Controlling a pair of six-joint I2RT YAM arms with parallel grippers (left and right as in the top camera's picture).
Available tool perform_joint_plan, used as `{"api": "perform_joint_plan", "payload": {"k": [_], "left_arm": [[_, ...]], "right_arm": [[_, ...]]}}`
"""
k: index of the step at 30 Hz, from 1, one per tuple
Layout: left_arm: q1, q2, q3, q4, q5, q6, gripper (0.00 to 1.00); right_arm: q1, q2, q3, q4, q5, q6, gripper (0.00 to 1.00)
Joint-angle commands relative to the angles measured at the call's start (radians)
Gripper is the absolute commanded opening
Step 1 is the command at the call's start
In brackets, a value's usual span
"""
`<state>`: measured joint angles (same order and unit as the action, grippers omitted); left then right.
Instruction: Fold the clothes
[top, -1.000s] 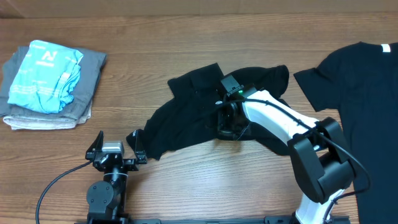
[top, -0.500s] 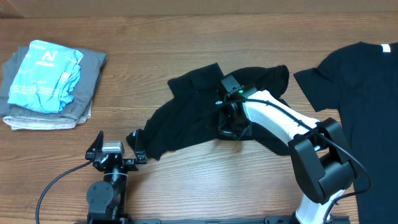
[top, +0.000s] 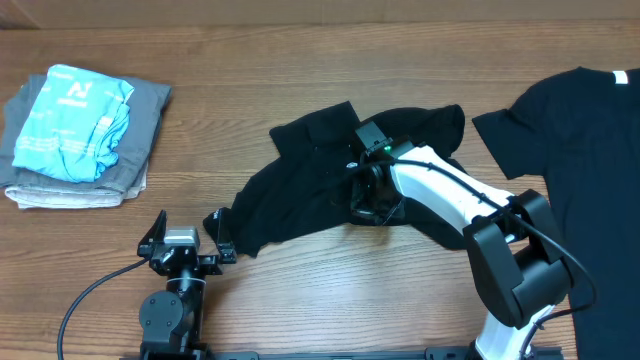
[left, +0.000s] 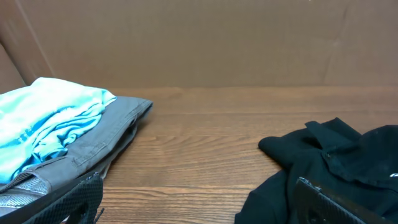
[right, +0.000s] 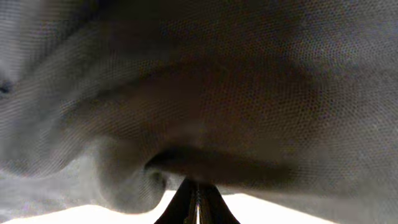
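Observation:
A crumpled black T-shirt (top: 300, 180) lies in the middle of the table; it also shows at the right of the left wrist view (left: 348, 168). My right gripper (top: 368, 205) is pressed down into it, fingers shut on the fabric (right: 199, 124), which fills the right wrist view. A second black T-shirt (top: 590, 170) with a white neck label lies spread flat at the far right. My left gripper (top: 185, 242) is open and empty near the front edge, just left of the crumpled shirt's corner.
A folded pile of grey cloth (top: 140, 130) with a light blue garment (top: 70, 120) on top sits at the back left, also seen in the left wrist view (left: 56, 124). A brown wall (left: 199, 43) stands behind the wooden table (top: 250, 300).

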<state>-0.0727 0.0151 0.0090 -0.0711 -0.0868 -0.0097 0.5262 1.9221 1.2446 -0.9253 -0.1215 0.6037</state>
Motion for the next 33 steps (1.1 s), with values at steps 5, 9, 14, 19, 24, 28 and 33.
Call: {"api": "perform_joint_plan", "payload": {"k": [5,9,14,19,24,28,33], "left_arm": [[-0.008,-0.01,-0.004,0.002,0.002,-0.016,1.0],[-0.008,-0.01,-0.004,0.002,0.002,-0.016,1.0],[-0.008,-0.01,-0.004,0.002,0.002,-0.016,1.0],[-0.008,-0.01,-0.004,0.002,0.002,-0.016,1.0],[-0.008,-0.01,-0.004,0.002,0.002,-0.016,1.0],[-0.008,-0.01,-0.004,0.002,0.002,-0.016,1.0],[-0.008,-0.01,-0.004,0.002,0.002,-0.016,1.0]], "right_arm": [[0.006,-0.03,-0.097,0.088,0.016,0.018,0.05],[0.006,-0.03,-0.105,0.075,0.016,0.018,0.05],[0.002,-0.03,-0.107,-0.065,0.025,0.019,0.06],[-0.014,-0.03,-0.106,-0.204,0.062,0.019,0.1],[-0.053,-0.031,-0.106,-0.275,0.08,0.016,0.1],[-0.08,-0.043,-0.082,-0.265,0.008,-0.079,0.07],[-0.076,-0.096,-0.056,-0.203,-0.146,-0.118,0.07]]}}
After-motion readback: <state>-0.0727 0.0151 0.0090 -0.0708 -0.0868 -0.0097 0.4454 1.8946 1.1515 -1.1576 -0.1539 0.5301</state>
